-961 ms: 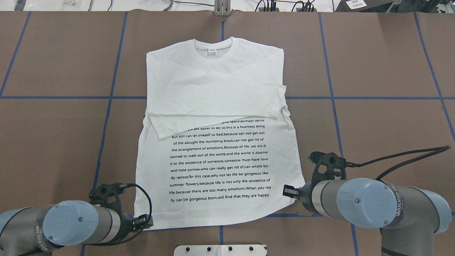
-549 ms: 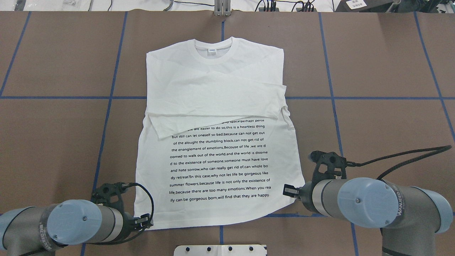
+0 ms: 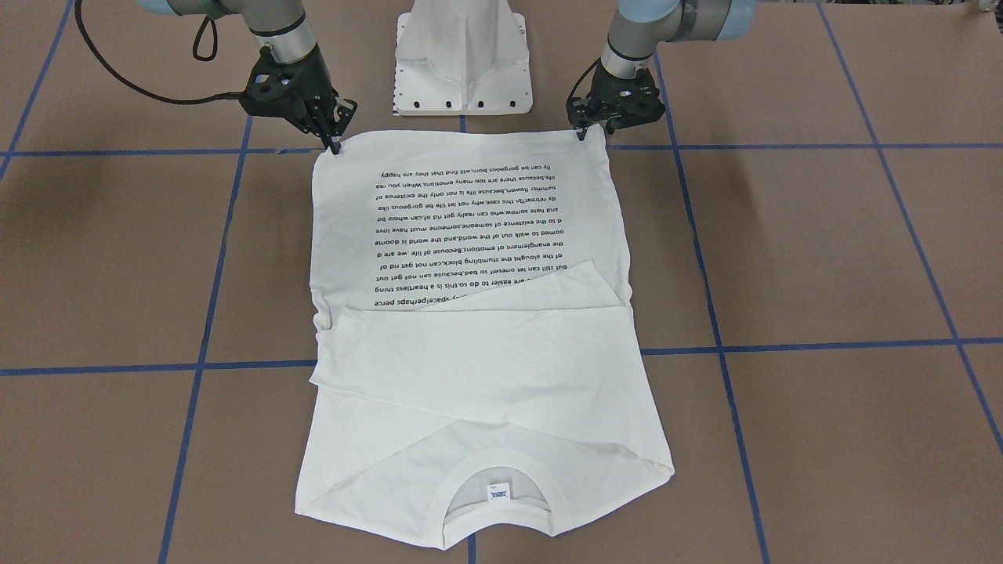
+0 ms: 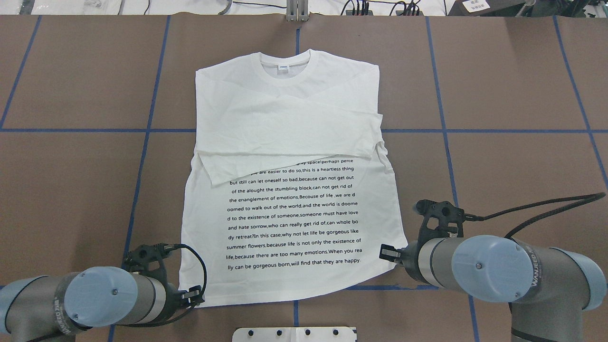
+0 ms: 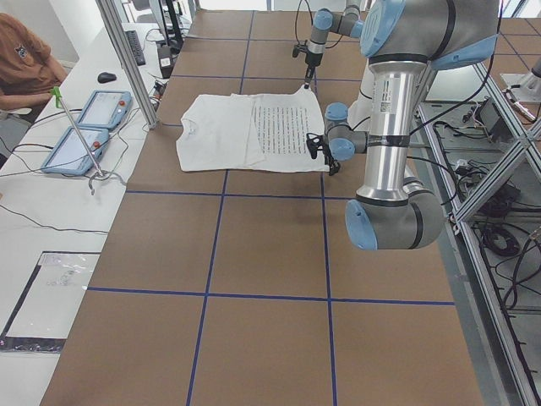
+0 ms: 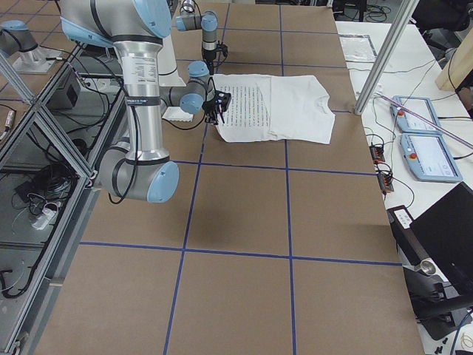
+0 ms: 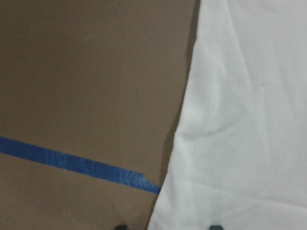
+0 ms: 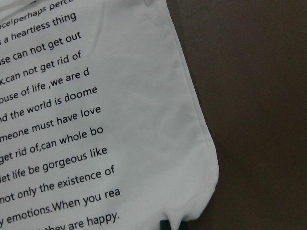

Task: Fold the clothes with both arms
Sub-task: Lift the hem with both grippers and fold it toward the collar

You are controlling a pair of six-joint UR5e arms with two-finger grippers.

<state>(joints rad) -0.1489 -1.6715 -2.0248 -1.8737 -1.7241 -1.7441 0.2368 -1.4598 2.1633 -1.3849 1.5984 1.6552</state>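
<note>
A white long-sleeved T-shirt [image 4: 285,118] lies flat on the brown table, collar [image 4: 285,64] at the far end and both sleeves folded across the chest. Its black text block [image 4: 294,213] faces up. At the shirt's near left hem corner is my left gripper [image 4: 194,297], which the front view [image 3: 584,135] also shows. In the left wrist view its two tips stand apart, open, astride the shirt's edge [image 7: 240,120]. My right gripper [image 4: 387,254] sits at the near right hem corner [image 3: 334,146]. It is shut on the puckered hem of the shirt [image 8: 96,120].
The white pedestal base [image 3: 462,55] stands just in front of the hem, between the arms. Blue tape lines [image 4: 142,130] cross the table. Past the far edge, a side table holds tablets [image 5: 84,127], with a seated person [image 5: 25,59] beside it.
Both arms have edged very slightly to the right. The shirt itself lies as before.
</note>
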